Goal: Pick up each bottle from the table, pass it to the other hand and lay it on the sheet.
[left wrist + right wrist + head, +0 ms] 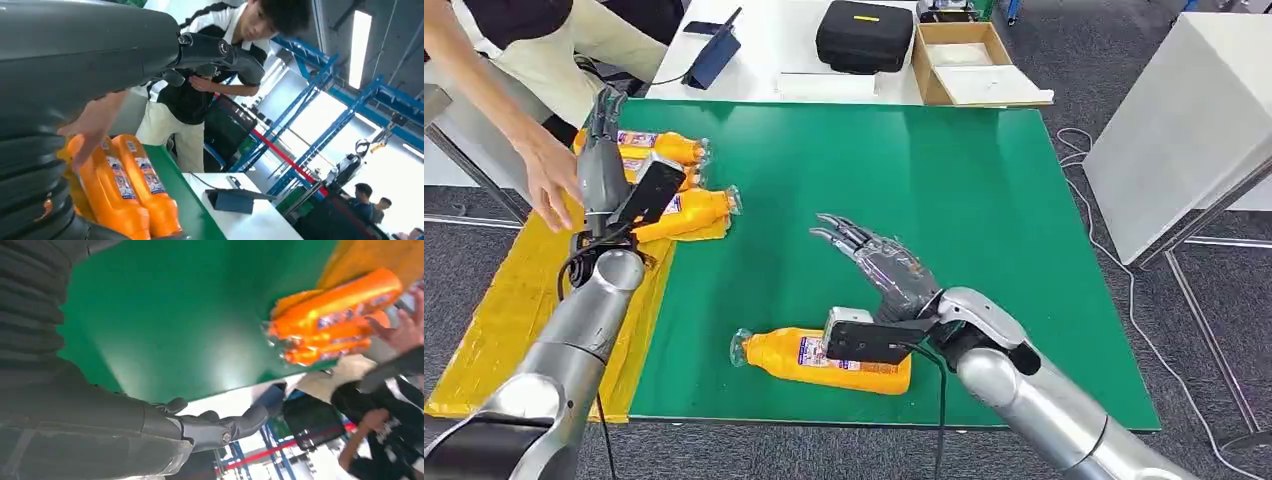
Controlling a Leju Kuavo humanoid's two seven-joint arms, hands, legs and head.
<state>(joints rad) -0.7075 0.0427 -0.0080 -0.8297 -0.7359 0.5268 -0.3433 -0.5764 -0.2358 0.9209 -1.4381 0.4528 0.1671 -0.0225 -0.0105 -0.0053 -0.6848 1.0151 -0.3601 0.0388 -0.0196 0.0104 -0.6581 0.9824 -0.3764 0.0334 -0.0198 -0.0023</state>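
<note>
We see the right hand (879,262) above the green table (984,220), fingers extended and apart, holding nothing. One orange bottle (824,358) lies just beside it. The left hand (602,150), fingers straight and empty, hovers over bottles (686,210) on the yellow sheet (504,310), near a person's hand (549,180).

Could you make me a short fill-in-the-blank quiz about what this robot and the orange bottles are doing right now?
1. The orange bottle lying alone near the table's front edge rests on the ____ mat.
2. The right hand hovers over the mat, open and holding ____.
3. The other orange bottles lie together at the edge of the ____ sheet.
4. Beside the left hand, a ____ reaches a hand toward those bottles.

Missing words: green; nothing; yellow; person
</note>
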